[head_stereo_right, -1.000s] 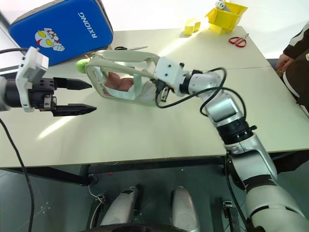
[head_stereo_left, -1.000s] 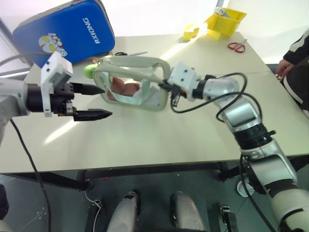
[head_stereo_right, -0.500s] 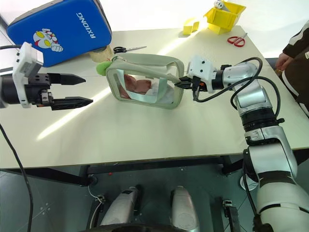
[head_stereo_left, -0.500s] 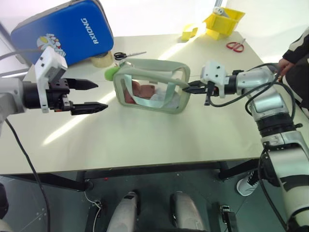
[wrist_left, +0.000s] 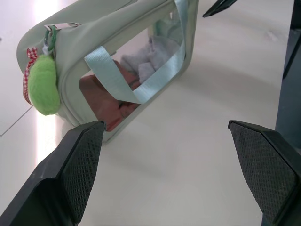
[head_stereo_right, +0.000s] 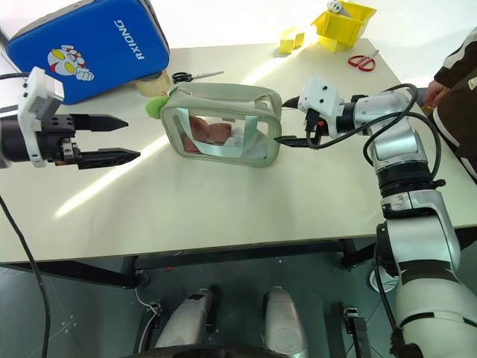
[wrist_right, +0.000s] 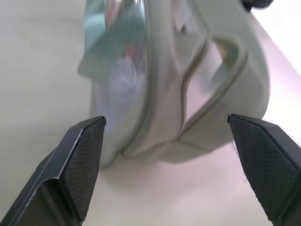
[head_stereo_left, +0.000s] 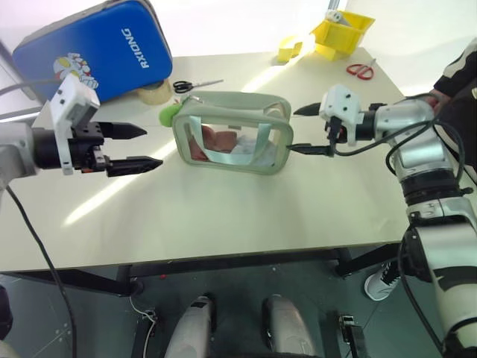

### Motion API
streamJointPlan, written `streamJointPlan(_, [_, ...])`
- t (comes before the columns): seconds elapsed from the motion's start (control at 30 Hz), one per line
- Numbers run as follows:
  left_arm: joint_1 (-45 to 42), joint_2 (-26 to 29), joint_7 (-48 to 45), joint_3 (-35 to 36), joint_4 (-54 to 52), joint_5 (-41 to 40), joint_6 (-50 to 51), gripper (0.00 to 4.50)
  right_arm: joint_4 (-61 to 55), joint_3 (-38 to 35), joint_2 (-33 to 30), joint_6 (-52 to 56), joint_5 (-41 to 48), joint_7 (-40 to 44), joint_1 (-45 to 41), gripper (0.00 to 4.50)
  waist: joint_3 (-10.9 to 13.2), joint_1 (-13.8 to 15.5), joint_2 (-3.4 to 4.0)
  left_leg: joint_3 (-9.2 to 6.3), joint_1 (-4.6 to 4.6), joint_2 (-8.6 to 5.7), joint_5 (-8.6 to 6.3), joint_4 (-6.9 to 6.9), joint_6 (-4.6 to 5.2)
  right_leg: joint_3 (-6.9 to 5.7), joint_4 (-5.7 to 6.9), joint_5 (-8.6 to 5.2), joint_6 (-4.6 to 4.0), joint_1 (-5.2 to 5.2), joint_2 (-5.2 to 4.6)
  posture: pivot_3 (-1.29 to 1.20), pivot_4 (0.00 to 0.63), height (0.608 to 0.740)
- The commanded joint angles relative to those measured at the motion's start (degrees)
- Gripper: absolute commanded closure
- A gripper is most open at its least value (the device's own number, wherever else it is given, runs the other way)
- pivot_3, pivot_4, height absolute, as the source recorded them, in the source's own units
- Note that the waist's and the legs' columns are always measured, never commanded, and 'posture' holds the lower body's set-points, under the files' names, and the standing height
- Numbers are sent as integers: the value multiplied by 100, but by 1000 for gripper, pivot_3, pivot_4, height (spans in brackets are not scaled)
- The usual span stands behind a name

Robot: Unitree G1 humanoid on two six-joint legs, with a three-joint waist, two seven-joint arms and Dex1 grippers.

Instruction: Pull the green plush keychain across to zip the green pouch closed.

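Green pouch (head_stereo_left: 231,133) stands between both gaping grippers, held by neither

White capital letters reading "RXIONG" run along the upper right side of the big blue hard case (head_stereo_left: 93,48) that lies at the far left of the table (head_stereo_left: 223,209). The letters stand sideways, reading along the case's edge. Beside them, on the case's left part, sits a small cartoon figure in red, white and yellow, with no legible words.
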Motion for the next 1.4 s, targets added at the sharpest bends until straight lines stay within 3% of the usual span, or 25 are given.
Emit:
streamJointPlan(0.03, [28, 53, -34, 201, 54, 85, -213, 0, -811, -276, 107, 702, 402, -6, -69, 79, 0, -1, 0, 0, 0, 0, 0, 0, 0, 0, 0, 0, 0, 0, 0, 0, 150, 740])
streamJointPlan(0.17, [55, 14, -32, 196, 91, 106, -292, 0, -1413, -266, 307, 1074, 546, -115, 99, 79, 0, 5, 0, -1, 0, 0, 0, 0, 0, 0, 1, 0, 0, 0, 0, 0, 150, 740])
streamJointPlan(0.3, [38, 3, -41, 177, 119, 109, -348, 0, -1427, -40, 445, 745, 167, -340, 156, 79, 0, 31, 0, -1, 0, 0, 0, 1, 0, 0, 1, 0, 0, 0, 0, 0, 150, 740])
streamJointPlan(0.33, [32, -5, -43, 170, 124, 116, -362, 0, -1293, 19, 477, 637, 38, -435, 123, 306, 0, 39, 0, -1, 0, 0, 0, 2, 0, 0, 1, 0, 0, 0, 0, 0, 150, 740])
streamJointPlan(0.4, [32, -14, -48, 164, 131, 123, -384, 0, -1085, 111, 517, 450, -150, -531, 72, 939, 0, 50, 0, 0, 0, 0, 0, 2, 0, 0, 1, 0, 0, 0, 0, 0, 150, 740])
streamJointPlan(0.63, [123, -33, -45, 192, 96, 155, -467, 0, -586, 185, 610, 147, -442, -711, -172, 4471, 0, 44, 0, 0, 0, 0, 1, 2, -2, 0, 2, 0, 0, 0, 0, 0, 150, 740])
streamJointPlan(1.0, [195, 79, -141, 288, 275, 249, -593, 0, -465, -32, 180, -880, 219, 1005, -205, 4471, 0, 47, 0, 1, 0, 0, 1, 2, -2, 0, 2, 0, 0, 1, 0, 0, 150, 740])
streamJointPlan(1.4, [48, 162, -215, 302, 417, 264, -537, 0, -253, -456, 386, -788, 828, 1171, -409, 4471, 0, 36, 0, 0, 0, 0, 1, 2, -3, 0, 3, 1, 0, 0, 0, 0, 150, 740])
